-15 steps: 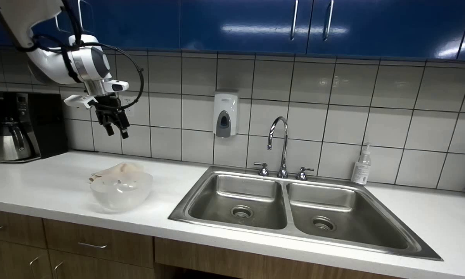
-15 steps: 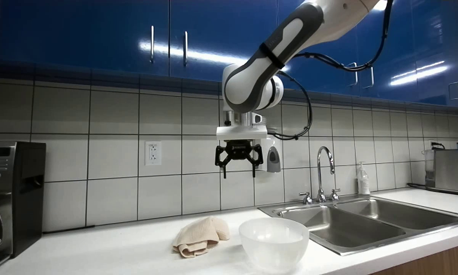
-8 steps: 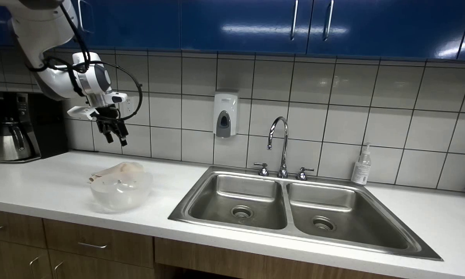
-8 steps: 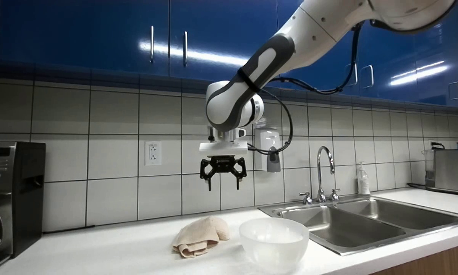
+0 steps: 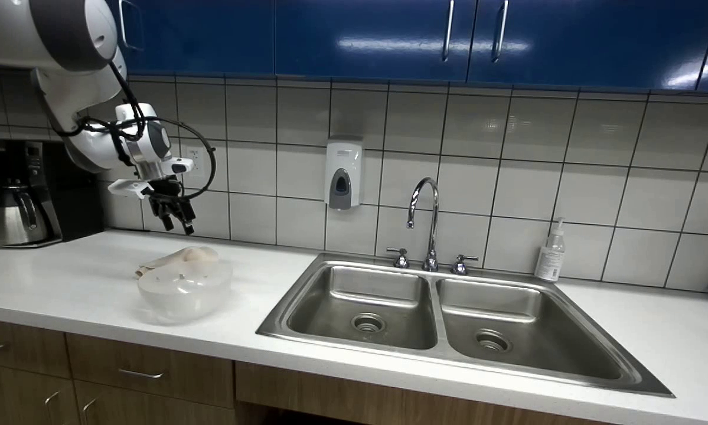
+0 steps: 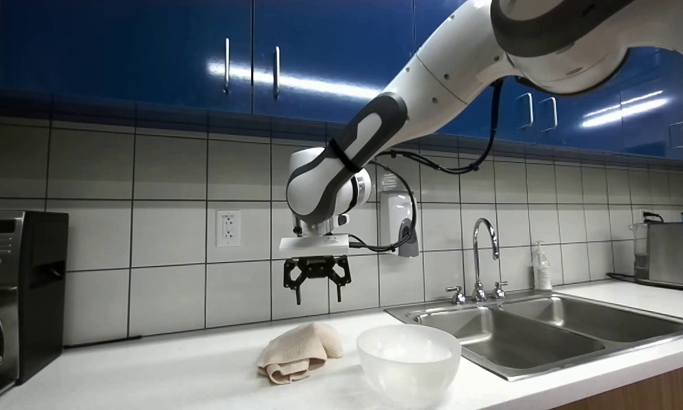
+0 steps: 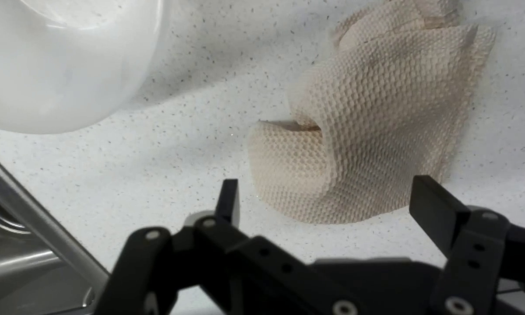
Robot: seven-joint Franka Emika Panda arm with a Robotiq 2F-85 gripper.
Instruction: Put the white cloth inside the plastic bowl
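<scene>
A crumpled pale beige cloth lies folded on the white counter, beside the translucent plastic bowl. In an exterior view the bowl stands partly in front of the cloth. My gripper is open and empty, pointing down above the cloth; it also shows in an exterior view. In the wrist view the open fingers are apart at the lower edge of the cloth, which shows between and beyond them. The bowl is at the upper left there, with no cloth seen inside.
A steel double sink with a faucet is set in the counter beside the bowl. A coffee maker stands at the far side of the cloth. A soap dispenser hangs on the tiled wall; blue cabinets overhang the counter.
My gripper has moved down toward the cloth, and to the left in an exterior view, staying open. The cloth and the bowl have not moved.
</scene>
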